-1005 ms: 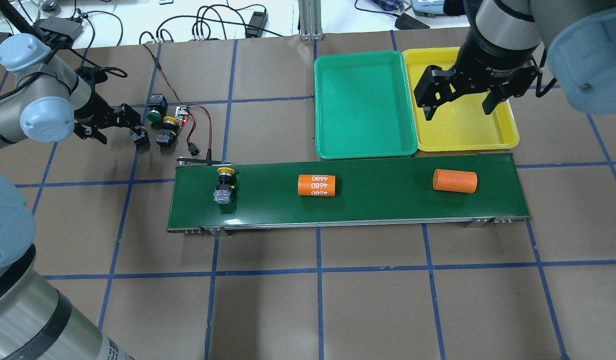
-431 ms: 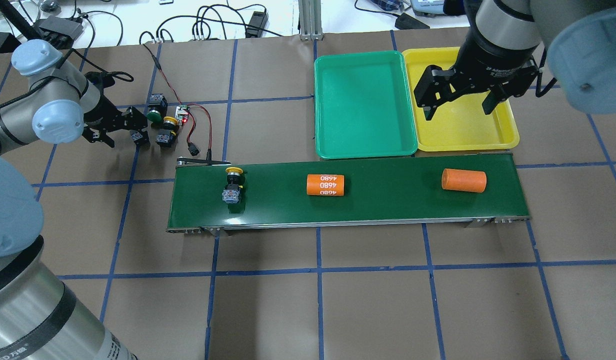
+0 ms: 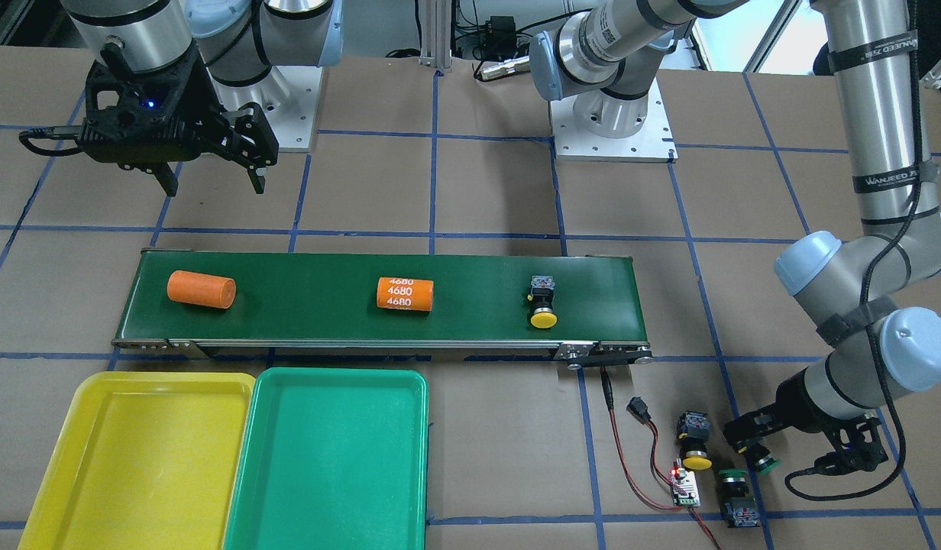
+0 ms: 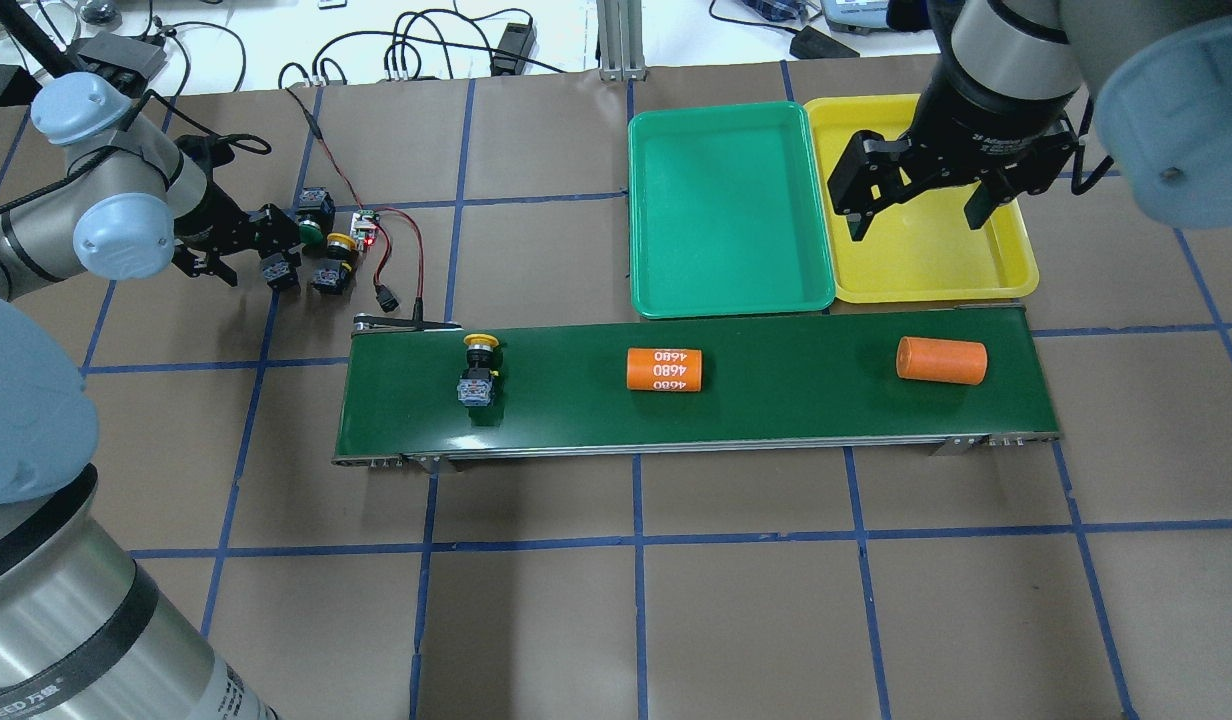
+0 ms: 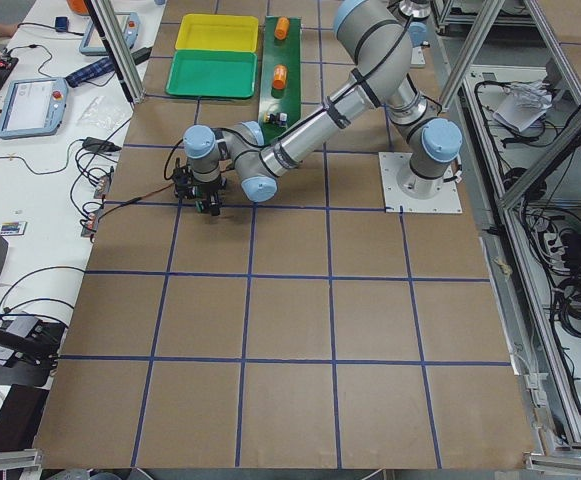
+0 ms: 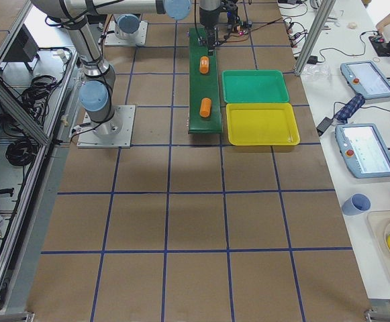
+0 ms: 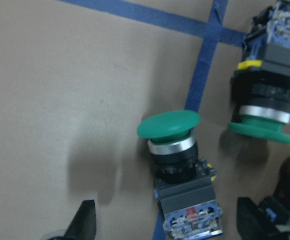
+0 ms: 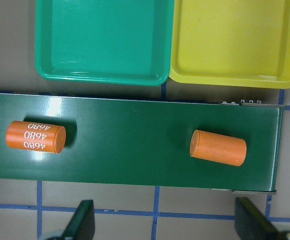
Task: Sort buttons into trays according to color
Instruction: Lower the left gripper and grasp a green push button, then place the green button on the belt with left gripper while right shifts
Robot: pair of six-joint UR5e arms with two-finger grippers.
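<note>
Left end effector [image 7: 167, 221] spread around green button [image 7: 177, 150], right end effector [image 4: 916, 225] spread, seemingly four buttons [image 4: 478, 372], two trays [image 4: 733, 305]

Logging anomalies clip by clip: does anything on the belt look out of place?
Yes. A labelled orange cylinder and a plain orange cylinder lie on the conveyor belt along with a yellow button; neither is a button.

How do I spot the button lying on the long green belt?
Find the dark-green belt beside the two trays. Near its end away from them lies a black button with a yellow cap; its only belt neighbours are orange cylinders.
</note>
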